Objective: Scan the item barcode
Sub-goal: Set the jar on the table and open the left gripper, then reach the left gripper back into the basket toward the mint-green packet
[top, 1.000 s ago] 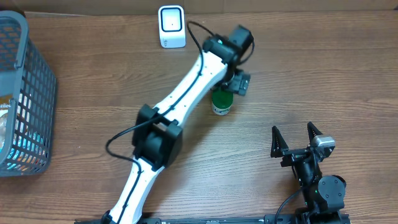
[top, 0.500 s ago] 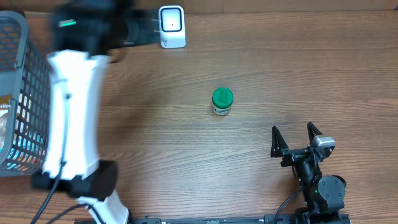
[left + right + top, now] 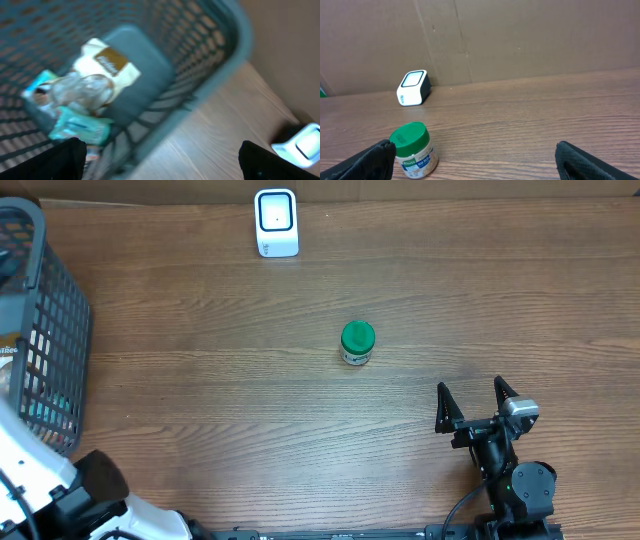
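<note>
Near the middle of the surface point(image 3: 200, 400): we see a small round jar point(image 3: 357, 343), upright, with a smooth green lid and a pale printed label. It stands alone, touching nothing.
Surface finish: brown wood grain, flat and matt.
Scanner point(image 3: 276, 222): a white plastic block with rounded corners and a dark-edged window, at the far edge, well apart from the jar.
Basket point(image 3: 65, 330): grey plastic lattice with a thick rim, at the left edge. The left wrist view is blurred, but we make out soft packets inside, one teal, one clear with a white and brown label.
Left tool point(image 3: 160, 162): two dark fingers spread wide at the lower corners of its own view, nothing between them, pointed at the basket.
Right tool point(image 3: 470, 395): black tapered fingers spread wide and empty, near the front edge, facing the jar and well apart from it.
Back wall point(image 3: 520, 40): plain brown cardboard, creased.
</note>
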You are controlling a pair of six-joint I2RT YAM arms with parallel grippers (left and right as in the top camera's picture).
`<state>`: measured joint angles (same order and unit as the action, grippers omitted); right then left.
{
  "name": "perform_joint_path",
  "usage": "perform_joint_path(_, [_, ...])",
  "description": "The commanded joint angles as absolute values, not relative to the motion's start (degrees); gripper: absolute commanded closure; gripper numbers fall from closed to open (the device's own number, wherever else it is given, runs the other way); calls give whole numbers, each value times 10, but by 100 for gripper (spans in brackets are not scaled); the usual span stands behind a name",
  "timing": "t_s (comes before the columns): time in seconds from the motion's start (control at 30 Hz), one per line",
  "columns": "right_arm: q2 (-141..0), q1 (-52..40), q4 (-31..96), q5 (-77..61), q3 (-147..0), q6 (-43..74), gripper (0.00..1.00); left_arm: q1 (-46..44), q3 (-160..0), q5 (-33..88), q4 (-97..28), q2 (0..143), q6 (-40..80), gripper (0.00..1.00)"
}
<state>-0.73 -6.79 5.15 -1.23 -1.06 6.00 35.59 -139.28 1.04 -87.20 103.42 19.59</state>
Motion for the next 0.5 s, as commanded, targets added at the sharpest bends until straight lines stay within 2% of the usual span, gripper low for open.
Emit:
perform_joint_path(0.0, [-2, -67, 48, -11, -5, 60, 0, 394, -1388, 10, -879, 1049, 208, 0])
perform_joint_path(0.3, [-2, -67, 48, -11, -5, 60, 0, 450, -1284, -11, -867, 1051, 192, 0])
perform_joint_path(0.47, [-2, -67, 48, -11, -5, 60, 0, 459, -1186, -14, -850, 1051, 193, 6])
